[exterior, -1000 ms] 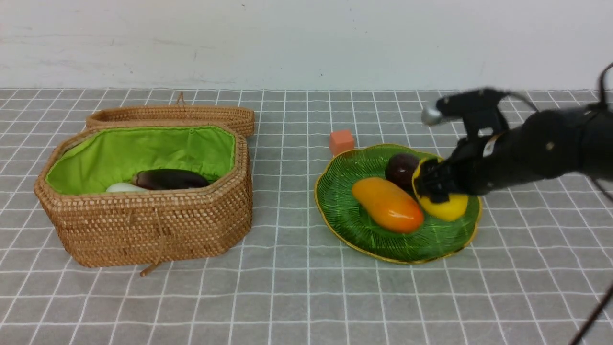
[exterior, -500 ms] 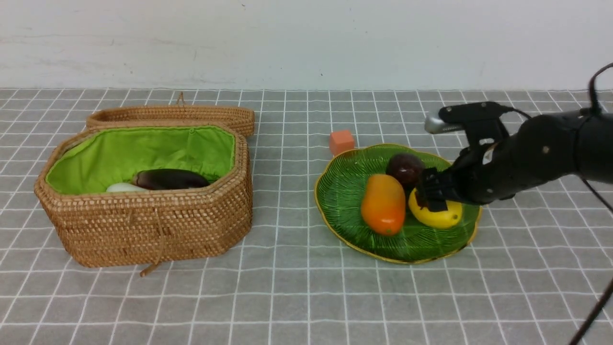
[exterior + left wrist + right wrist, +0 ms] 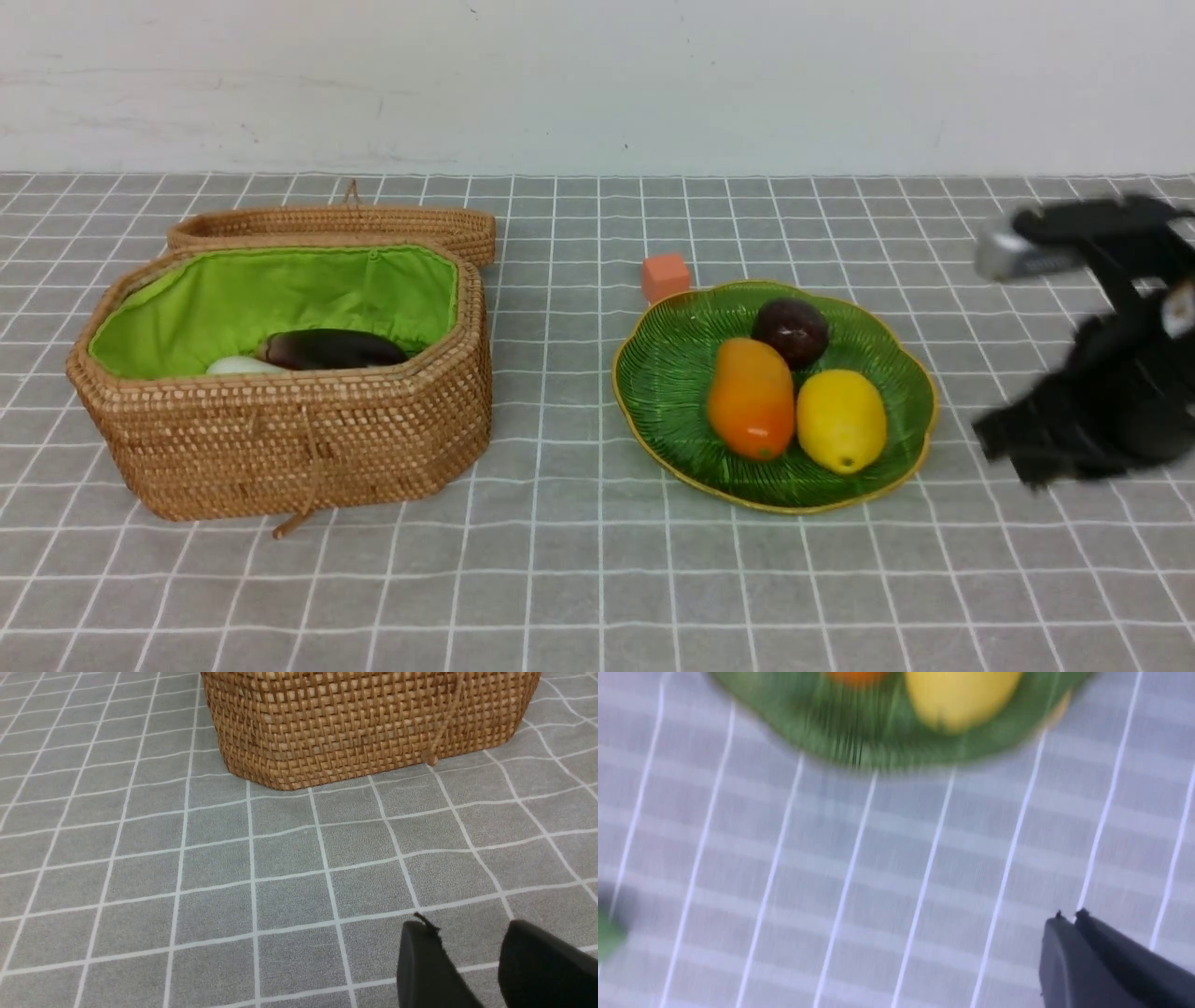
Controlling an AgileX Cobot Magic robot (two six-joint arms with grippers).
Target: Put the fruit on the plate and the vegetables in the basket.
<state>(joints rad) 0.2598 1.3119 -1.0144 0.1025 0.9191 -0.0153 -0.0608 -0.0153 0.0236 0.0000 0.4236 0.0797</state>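
Fruit is sitting on the plate (image 3: 653, 401): the mango (image 3: 750, 398), lemon (image 3: 841, 420) and maroon fruit (image 3: 790, 331) are lying close together. Eggplant (image 3: 331, 348) and white radish (image 3: 241, 366) are lying in the basket (image 3: 280, 439). The right gripper (image 3: 1068, 915) is hanging beside the plate, jaws closed on nothing. The left gripper (image 3: 467, 933) is hovering over the worktop (image 3: 560, 579) near the basket, jaws parted and empty.
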